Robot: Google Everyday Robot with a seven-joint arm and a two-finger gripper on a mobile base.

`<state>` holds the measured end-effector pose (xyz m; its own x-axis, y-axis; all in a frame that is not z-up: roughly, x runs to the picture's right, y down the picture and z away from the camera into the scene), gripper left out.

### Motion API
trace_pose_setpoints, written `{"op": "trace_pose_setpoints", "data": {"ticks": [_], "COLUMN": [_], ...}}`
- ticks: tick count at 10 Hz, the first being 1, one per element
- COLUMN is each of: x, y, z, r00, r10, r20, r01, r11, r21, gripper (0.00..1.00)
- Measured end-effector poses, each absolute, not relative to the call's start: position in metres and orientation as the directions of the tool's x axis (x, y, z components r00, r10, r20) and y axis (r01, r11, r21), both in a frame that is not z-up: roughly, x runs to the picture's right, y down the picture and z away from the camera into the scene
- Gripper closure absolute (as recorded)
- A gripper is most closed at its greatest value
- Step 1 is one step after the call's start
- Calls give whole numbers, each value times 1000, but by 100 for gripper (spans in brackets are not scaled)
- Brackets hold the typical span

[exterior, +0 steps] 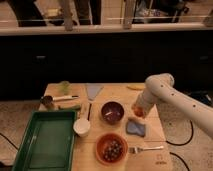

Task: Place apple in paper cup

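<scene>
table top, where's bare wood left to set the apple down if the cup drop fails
The gripper, shut on the apple, is above the table's right side. Bare wood lies between the grey cloth and the yellow piece, and along the right edge above the fork. It is crowded around the paper cup, purple bowl and orange bowl.
</scene>
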<state>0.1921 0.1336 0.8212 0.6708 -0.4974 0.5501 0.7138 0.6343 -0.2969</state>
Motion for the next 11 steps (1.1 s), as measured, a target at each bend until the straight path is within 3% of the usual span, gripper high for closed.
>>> {"op": "trace_pose_setpoints", "data": {"ticks": [11], "x": [141], "y": [139], "z": [800], "r00": [577], "r10": [-576], "r20": [579], "r01": [797], "r11": [553], "r21": [-244], "gripper": [99]}}
